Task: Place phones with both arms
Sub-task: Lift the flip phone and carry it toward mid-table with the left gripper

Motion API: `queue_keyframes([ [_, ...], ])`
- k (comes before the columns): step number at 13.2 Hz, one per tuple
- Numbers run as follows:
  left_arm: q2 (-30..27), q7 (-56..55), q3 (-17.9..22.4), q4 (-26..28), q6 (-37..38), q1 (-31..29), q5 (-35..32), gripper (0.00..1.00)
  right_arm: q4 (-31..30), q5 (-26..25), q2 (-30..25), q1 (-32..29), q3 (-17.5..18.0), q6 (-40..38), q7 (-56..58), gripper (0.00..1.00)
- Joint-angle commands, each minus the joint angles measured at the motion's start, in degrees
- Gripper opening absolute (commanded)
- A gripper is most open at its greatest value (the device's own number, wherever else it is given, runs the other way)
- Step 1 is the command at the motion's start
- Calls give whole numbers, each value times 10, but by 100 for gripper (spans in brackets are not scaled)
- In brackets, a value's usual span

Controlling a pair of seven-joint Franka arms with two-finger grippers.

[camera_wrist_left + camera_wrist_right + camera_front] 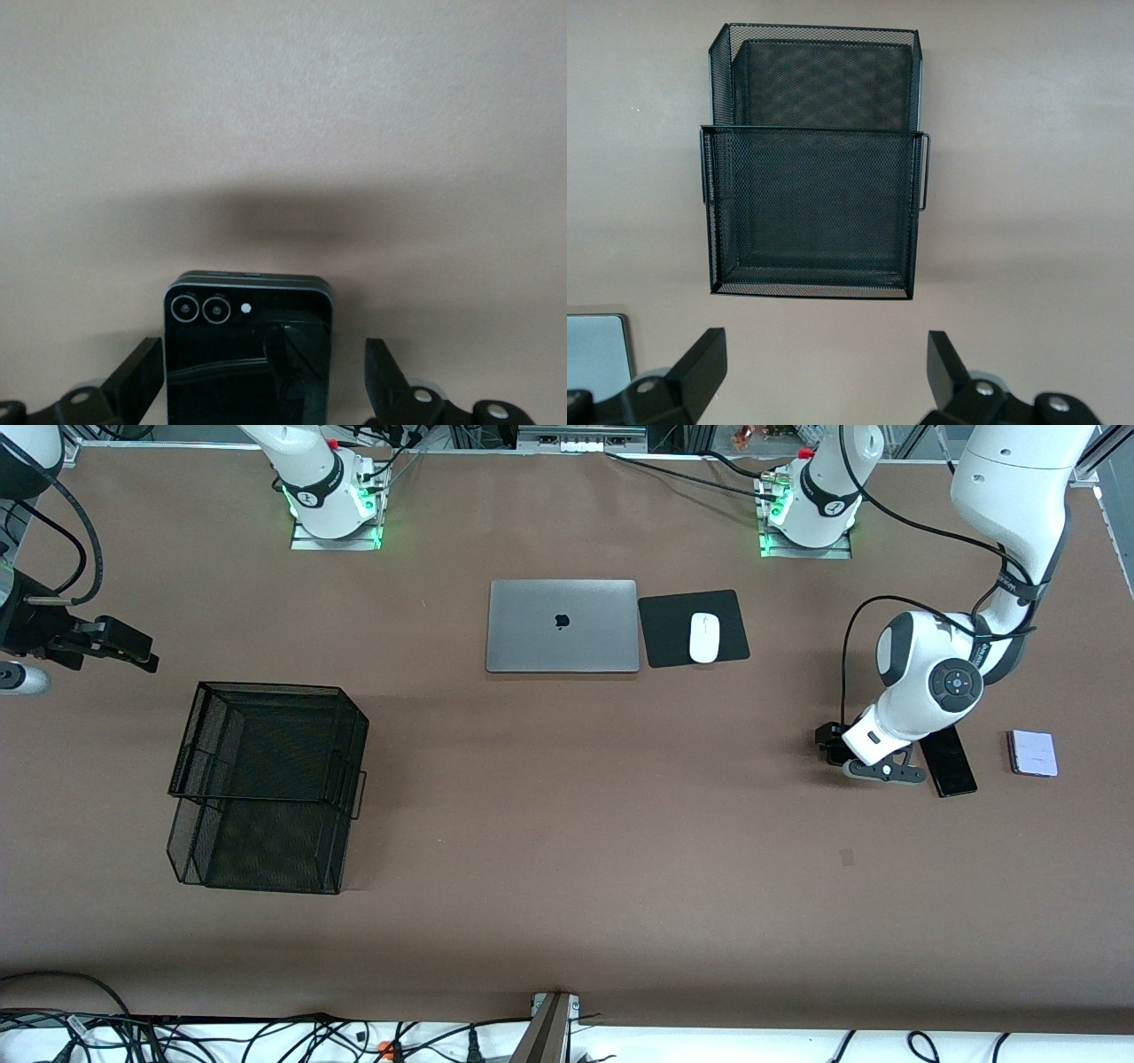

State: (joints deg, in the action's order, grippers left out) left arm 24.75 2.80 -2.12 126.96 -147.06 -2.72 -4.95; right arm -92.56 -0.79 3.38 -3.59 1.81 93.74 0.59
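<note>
Black and glossy, the phone [249, 350] lay flat on the brown bench [567, 824] between the spread fingers [133, 382] of the left end effector [257, 390], neither finger touching it. It showed two ringed camera lenses and a small flash dot near one corner.

Two phones were visible in all. In the front view, they lay just beside the left end effector [837, 751] toward the left arm's end of the bench: the black slab [948, 762], partly covered by the arm, and then a pale lavender-white squarish one [1033, 753], apart from the slab.

One black mesh tray [266, 784] with two tiers stood below the right end effector [824, 381], whose fingers were wide apart and empty; the right wrist view looked straight down into it. In the front view the right end effector [133, 651] hung over the bench edge beside the tray.

One silver laptop [563, 626], one black mouse pad [664, 633] and one white mouse [704, 638] lay well apart from both end effectors.
</note>
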Motion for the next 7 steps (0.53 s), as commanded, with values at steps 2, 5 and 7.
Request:
queue_keyframes([
  [2, 15, 5, 1, 3, -7, -4, -13, 100, -1, 1, -5, -7, 6, 0, -2, 100],
  [5, 19, 1, 1, 3, -14, -4, -13, 75, -1, 0, -5, -7, 6, 0, -2, 100],
  [7, 16, -3, -1, -10, -8, -4, -13, 42, -1, 1, -5, -7, 6, 0, -2, 100],
])
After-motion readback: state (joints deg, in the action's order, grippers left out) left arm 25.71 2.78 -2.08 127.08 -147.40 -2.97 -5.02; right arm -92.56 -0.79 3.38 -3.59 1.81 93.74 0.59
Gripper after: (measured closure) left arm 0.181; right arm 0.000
